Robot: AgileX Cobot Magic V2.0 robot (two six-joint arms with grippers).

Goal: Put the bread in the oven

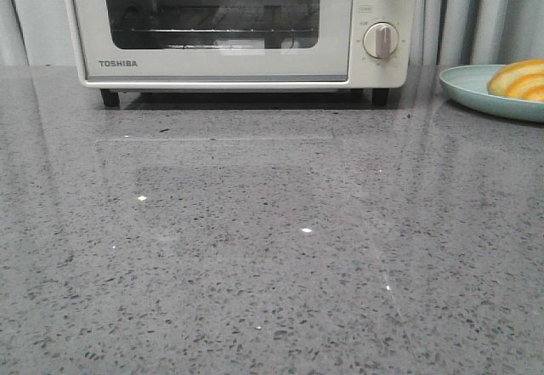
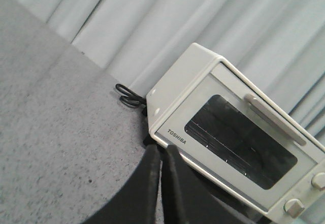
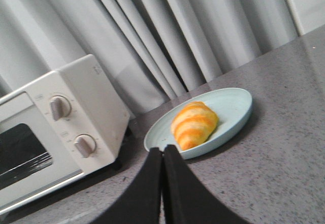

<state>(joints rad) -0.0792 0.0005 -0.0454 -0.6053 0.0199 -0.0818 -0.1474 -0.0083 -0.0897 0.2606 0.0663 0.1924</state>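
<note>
Grey speckled stone table (image 1: 272, 256), front view: one cream-white oven (image 1: 238, 26) at the back, door closed, wire rack visible behind the glass, two round knobs (image 1: 381, 41) on its right side. One pale green plate (image 1: 476, 94) at the right edge, well right of the oven, holding one bread (image 1: 518, 79), only partly in frame, glossy orange with pale yellow stripes. No arms or grippers visible here.

Left wrist view: left gripper (image 2: 161, 155), black fingers pressed together, holding nothing, above the table (image 2: 56, 132). Oven (image 2: 233, 153) seen from its left front corner, door handle (image 2: 274, 118) across the top of the door, not visible from the front. Black cable (image 2: 128, 96) coiled just beside the oven's left rear, also only here. Curtain (image 2: 203, 16) behind.

Right wrist view: right gripper (image 3: 162, 158), fingers pressed together, empty. Full bread (image 3: 194, 124) shown only here: croissant shape, ridged segments, orange and yellow bands, lying on the plate (image 3: 233, 107) beside the oven (image 3: 56, 127). Both knobs (image 3: 84, 145) on show, door closed.
</note>
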